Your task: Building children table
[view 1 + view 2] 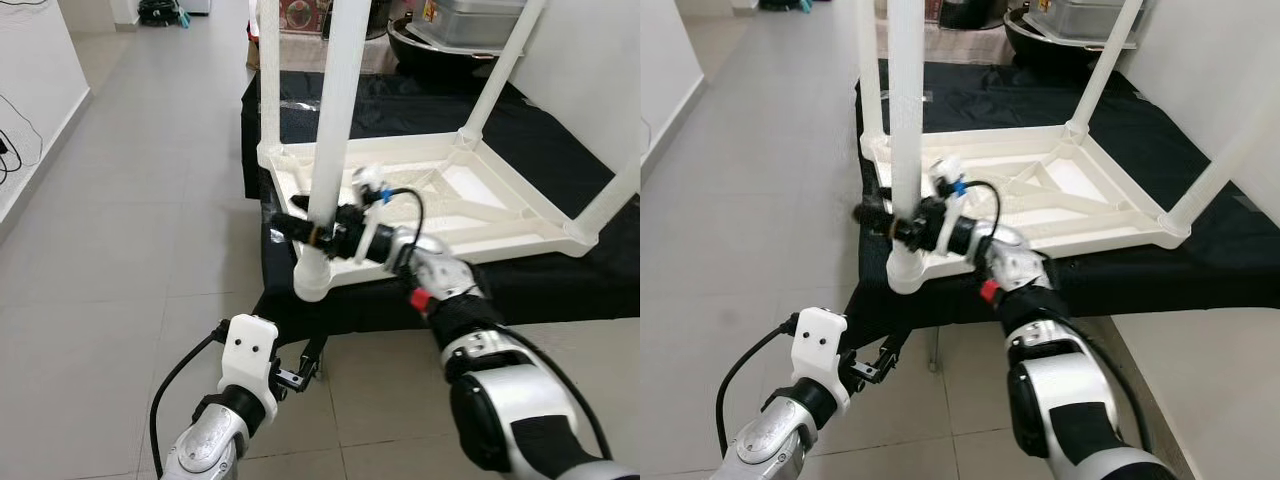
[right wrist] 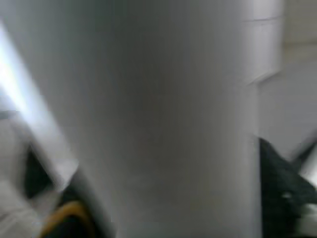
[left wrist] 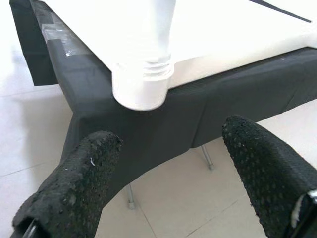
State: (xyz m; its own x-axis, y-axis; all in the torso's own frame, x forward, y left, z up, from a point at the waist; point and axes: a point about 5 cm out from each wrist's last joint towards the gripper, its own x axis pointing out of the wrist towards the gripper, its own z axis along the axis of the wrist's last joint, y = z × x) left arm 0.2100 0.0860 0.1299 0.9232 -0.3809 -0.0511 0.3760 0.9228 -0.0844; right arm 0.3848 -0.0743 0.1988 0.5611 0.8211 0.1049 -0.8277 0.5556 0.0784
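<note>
A white children's table (image 1: 480,200) lies upside down on a low stand covered in black cloth (image 1: 560,140), its legs pointing up. My right gripper (image 1: 300,228) is open around the near-left leg (image 1: 330,120), just above where it screws into the corner socket (image 3: 142,84). In the right wrist view that leg (image 2: 163,119) is a close, blurred white column. Lower down, my left gripper (image 1: 300,375) hangs open in front of the stand and below that corner, holding nothing; its two black fingers (image 3: 74,188) are spread wide apart.
Three more white legs (image 1: 500,80) rise from the other corners. A dark pot with a grey container (image 1: 450,40) stands behind the stand. Pale tiled floor (image 1: 140,250) stretches left to a white wall (image 1: 30,90) with a cable on it.
</note>
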